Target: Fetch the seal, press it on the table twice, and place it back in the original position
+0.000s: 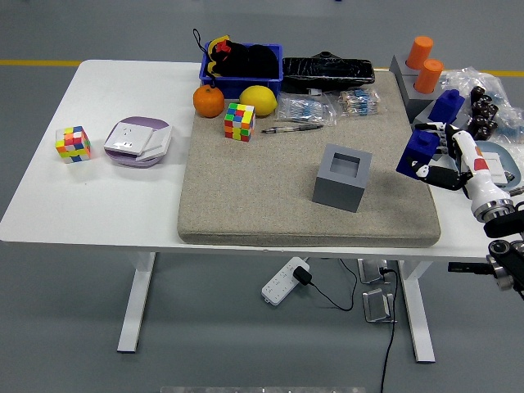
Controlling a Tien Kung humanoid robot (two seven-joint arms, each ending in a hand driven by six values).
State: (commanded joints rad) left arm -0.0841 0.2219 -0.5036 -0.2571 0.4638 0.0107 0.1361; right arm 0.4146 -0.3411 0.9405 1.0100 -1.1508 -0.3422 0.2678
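Note:
My right hand (431, 161) is shut on the blue seal (416, 152) and holds it tilted just above the right edge of the beige mat (262, 196). The seal's grey square holder (342, 177) stands near the mat's middle right, its top socket open and empty, about a hand's width left of the seal. My white forearm (479, 180) comes in from the right edge. No left arm shows.
Behind the hand stand a second blue seal (447, 105) in a grey block and two orange seals (423, 62). On the mat's far edge lie a Rubik's cube (240, 121), a pen (292, 128), an orange (208, 101) and a lemon (257, 99). A socket box (137, 141) sits left.

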